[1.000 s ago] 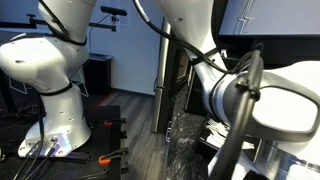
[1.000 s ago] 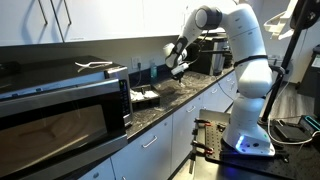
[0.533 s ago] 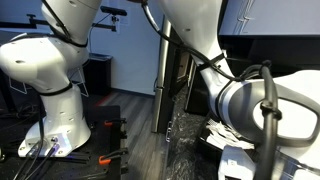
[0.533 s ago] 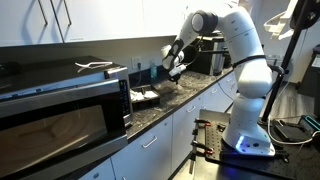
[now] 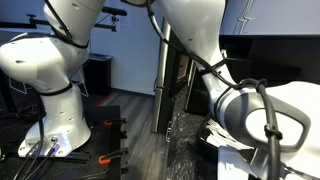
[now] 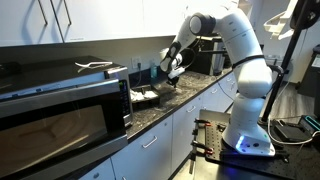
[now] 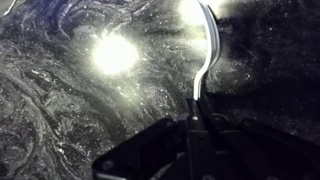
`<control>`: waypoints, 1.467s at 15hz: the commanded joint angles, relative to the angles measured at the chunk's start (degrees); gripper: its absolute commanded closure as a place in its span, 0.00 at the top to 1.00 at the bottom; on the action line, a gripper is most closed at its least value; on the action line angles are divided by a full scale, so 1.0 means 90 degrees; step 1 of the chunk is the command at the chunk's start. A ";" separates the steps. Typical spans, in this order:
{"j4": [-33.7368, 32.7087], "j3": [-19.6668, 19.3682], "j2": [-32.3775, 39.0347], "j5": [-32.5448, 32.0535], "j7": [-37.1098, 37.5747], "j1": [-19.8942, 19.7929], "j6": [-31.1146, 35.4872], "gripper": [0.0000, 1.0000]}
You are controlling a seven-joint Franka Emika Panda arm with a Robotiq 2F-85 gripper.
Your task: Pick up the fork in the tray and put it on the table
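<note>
In the wrist view my gripper (image 7: 196, 122) is shut on the handle of a silver fork (image 7: 206, 55), which sticks out ahead of the jaws above the black marbled table (image 7: 70, 90). In an exterior view my gripper (image 6: 172, 72) hangs over the countertop (image 6: 190, 92), just right of the shallow black tray (image 6: 147, 97). The fork is too small to make out there. In the close exterior view only my arm (image 5: 250, 110) and the edge of the tray show, and the gripper is hidden.
A microwave (image 6: 60, 110) stands on the counter at the near end, with dark appliances (image 6: 207, 58) at the far end behind my arm. My arm's base stands on a black table with orange tools (image 5: 108, 158) beside it.
My arm has swung a little further along the counter with the fork in the jaws, the gripper shifting slightly toward the tray side and the counter.
</note>
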State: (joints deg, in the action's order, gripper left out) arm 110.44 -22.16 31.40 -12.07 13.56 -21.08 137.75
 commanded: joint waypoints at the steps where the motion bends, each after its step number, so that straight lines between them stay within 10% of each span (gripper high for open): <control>1: -0.0132 0.0037 0.0062 0.0153 -0.0274 -0.0024 -0.0104 0.01; 5: -0.0101 0.0002 0.0032 0.0085 -0.0352 0.0007 -0.0155 0.01; 7: -0.0053 -0.0017 -0.0016 0.0054 -0.0312 0.0043 -0.0133 0.29; 18: 0.0671 -0.0282 -0.0900 -0.0510 0.0219 0.0655 -0.0031 1.00; 22: 0.0980 -0.0292 -0.1460 -0.0561 0.0591 0.0894 -0.0486 1.00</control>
State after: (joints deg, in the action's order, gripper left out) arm 115.11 -24.11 24.08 -15.85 16.15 -15.00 136.60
